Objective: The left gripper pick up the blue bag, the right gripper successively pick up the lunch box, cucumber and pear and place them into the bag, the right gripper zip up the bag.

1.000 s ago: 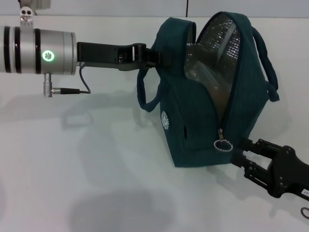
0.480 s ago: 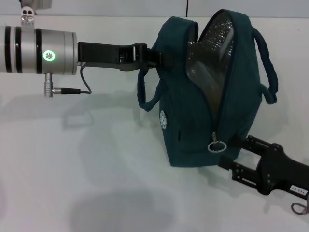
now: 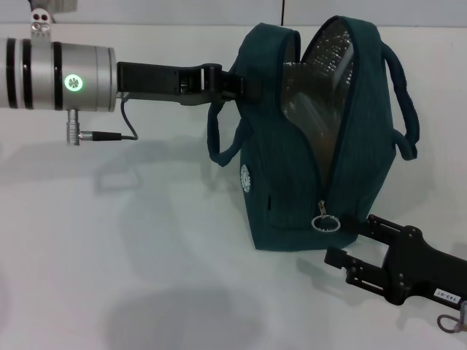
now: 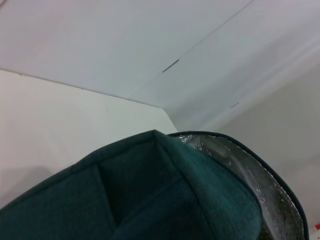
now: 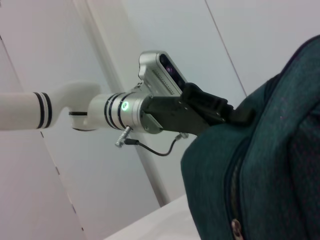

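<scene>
A pale table [image 3: 109,240] is spreading across the head view, with a light wall running along the back. The blue bag [image 3: 292,197] is standing upright in the right half of the view, its base on the table and its zipper opening gaping along the side that faces the camera, silver lining [image 3: 328,80] showing inside. The left gripper [image 3: 237,86] is reaching in level from the left and is clamping the bag's upper left edge, its dark fingers closed on the fabric just above one drooping handle loop [image 3: 215,135]. The zipper pull ring [image 3: 324,223] is hanging low on the bag's front, near its base. The right gripper [image 3: 344,239] is lying low at the lower right, its two black fingers spread apart, the upper one pointing at the bag's base just beside the ring, the lower one resting nearer the table; nothing is being held between them. In the left wrist view, the bag's folded rim [image 4: 165,185] is filling the lower half, with the silver lining curving beside it and white walls behind. In the right wrist view, the bag's dark side [image 5: 270,165] and its zipper line are filling the near side, while the left arm's silver wrist with a glowing green ring [image 5: 125,106] is gripping the bag's top edge against white wall panels.
</scene>
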Available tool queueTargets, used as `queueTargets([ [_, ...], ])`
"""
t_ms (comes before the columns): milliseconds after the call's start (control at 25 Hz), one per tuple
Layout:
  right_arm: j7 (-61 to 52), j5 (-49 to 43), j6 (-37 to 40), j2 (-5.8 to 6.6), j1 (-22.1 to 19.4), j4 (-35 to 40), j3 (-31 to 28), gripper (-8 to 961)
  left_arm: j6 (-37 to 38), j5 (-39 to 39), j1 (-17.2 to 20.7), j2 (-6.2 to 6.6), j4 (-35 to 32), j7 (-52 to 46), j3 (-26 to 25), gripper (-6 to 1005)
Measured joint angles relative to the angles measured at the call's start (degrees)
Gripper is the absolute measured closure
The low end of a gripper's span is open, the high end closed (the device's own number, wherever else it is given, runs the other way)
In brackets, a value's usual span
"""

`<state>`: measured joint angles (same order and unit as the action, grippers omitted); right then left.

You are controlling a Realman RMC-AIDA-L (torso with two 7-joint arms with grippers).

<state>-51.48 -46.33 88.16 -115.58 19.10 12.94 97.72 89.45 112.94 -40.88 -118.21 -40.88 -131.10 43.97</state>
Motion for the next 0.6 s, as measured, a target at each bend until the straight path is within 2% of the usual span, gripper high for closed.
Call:
queueTargets([
  [600, -0.51, 0.22, -2.03, -0.18, 1.35, 1.18, 2.88, 305, -0.07, -0.01, 0.14, 0.01, 0.1, 0.05, 0.16, 958],
])
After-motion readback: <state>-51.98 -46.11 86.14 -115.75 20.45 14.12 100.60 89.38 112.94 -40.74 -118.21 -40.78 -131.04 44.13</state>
